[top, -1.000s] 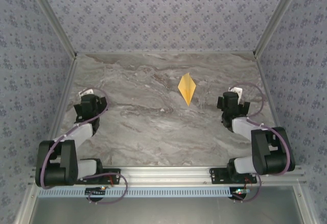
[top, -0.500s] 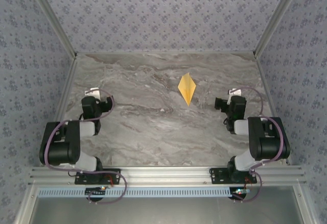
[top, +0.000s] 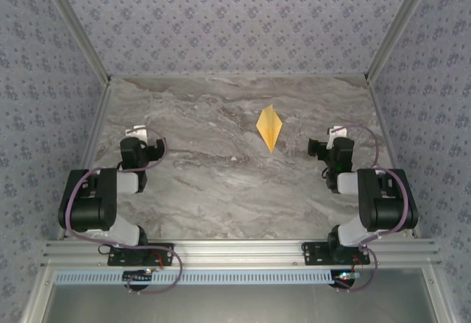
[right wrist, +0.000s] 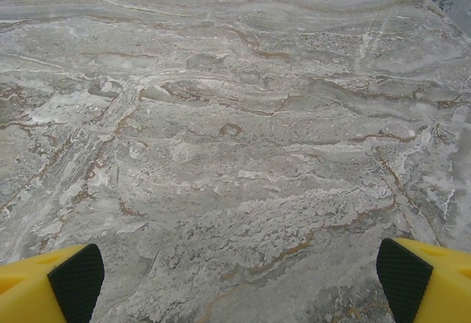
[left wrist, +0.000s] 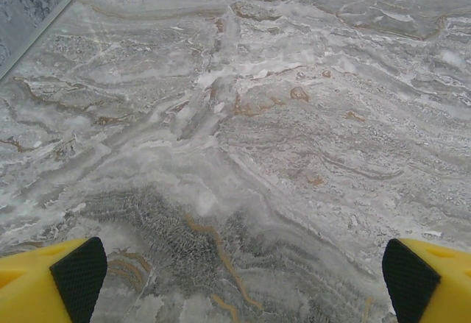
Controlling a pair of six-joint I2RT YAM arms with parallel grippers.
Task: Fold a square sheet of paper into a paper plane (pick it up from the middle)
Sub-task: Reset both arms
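Top external shows the paper plane (top: 269,128) flat on the table (top: 221,183); wrist views show both jaws wide open.

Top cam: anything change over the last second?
Both arms tucked in, elbows shifting away from the near edge. The left gripper and right gripper edged slightly inward, both open and empty. Nothing was taken or released. The paper plane stayed put on the table.
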